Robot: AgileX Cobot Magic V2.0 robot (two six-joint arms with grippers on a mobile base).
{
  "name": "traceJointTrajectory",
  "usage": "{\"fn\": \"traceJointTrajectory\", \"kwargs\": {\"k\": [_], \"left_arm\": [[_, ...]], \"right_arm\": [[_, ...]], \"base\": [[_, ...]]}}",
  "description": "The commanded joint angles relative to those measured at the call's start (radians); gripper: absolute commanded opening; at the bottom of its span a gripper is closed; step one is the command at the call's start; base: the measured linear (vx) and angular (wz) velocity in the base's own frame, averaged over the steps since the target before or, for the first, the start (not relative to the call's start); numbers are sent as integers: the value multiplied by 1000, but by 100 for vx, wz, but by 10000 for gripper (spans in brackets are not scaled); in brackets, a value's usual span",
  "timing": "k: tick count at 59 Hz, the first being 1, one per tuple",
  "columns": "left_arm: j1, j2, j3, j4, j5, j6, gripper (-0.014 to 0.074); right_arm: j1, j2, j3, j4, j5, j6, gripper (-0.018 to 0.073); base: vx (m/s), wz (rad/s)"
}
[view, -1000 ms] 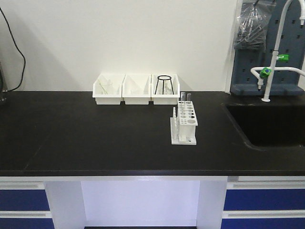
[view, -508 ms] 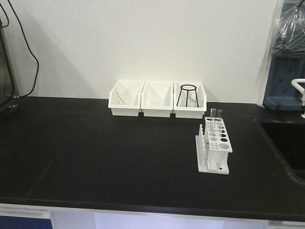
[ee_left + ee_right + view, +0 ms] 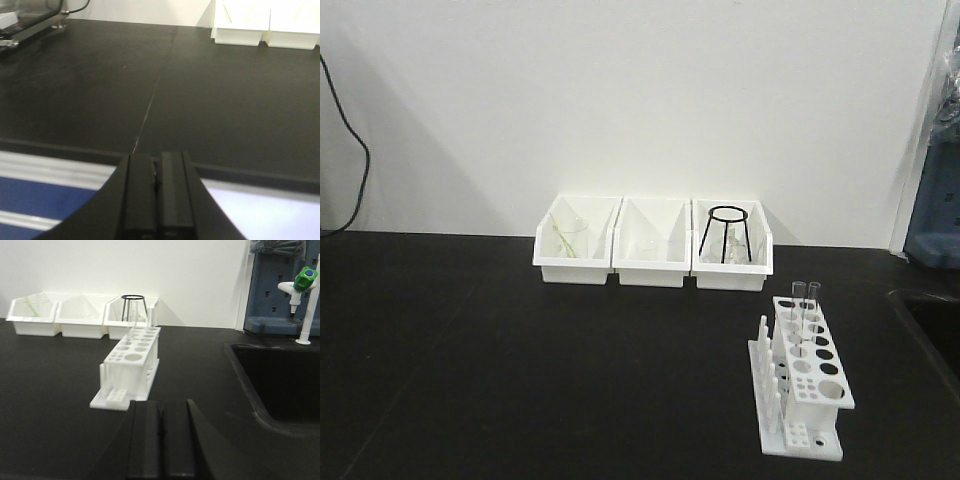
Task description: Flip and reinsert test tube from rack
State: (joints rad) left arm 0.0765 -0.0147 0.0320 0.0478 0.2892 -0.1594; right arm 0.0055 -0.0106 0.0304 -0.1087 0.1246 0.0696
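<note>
Fingers (image 3: 141, 195) pinched together, empty, on left gripper (image 3: 156, 200) and right gripper (image 3: 161, 440); base just rolled closer, so the rack (image 3: 810, 385) toward the countertop's (image 3: 520, 350) right edge, test tube (image 3: 813, 297) untouched, looks reachable.

soft, even indoor light fills all three views; shadows are faint. the plain white wall (image 3: 640, 100) reads bright, slightly yellowish. the matte black countertop (image 3: 225, 100) carries a dull grey sheen, strongest toward its far left corner. the small white plastic rack (image 3: 132, 365) looks washed out. the black left gripper (image 3: 156, 162) and right gripper (image 3: 161, 407) sit blurred at the bottom edges.
</note>
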Motion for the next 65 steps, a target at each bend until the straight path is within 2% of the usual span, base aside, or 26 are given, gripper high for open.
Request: {"fn": "traceJointTrajectory", "kwargs": {"k": [1,35,65], "left_arm": [[-7,-12,0,-3,-87,0,-6],[-7,-12,0,-3,-87,0,-6],[-7,-12,0,-3,-87,0,-6]], "right_arm": [[-5,-10,1,-5,-83,-3,-8],[-5,-10,1,-5,-83,-3,-8],[-5,-10,1,-5,-83,-3,-8]], "base": [[36,-12],[32,-10],[12,-4]]}}
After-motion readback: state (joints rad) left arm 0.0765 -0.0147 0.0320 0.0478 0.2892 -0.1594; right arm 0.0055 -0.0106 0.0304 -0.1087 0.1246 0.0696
